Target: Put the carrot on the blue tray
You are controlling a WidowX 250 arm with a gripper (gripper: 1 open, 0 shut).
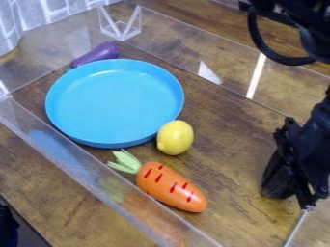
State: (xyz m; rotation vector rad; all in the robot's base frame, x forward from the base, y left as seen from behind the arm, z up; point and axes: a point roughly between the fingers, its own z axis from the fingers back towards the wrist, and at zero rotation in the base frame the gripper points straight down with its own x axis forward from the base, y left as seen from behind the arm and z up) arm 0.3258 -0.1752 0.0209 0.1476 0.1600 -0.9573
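The carrot (pixel 169 185) lies on the wooden table near the front, green top pointing left toward the blue tray (pixel 114 100). That tray is a wide round blue plate at left centre with nothing on it. My gripper (pixel 291 183) hangs at the right edge, black, fingers pointing down and close together, well to the right of the carrot and holding nothing.
A yellow lemon (pixel 176 137) sits between the tray's rim and the carrot. A purple eggplant (pixel 96 54) lies behind the tray. Clear plastic walls (pixel 77 169) enclose the work area on the wooden table.
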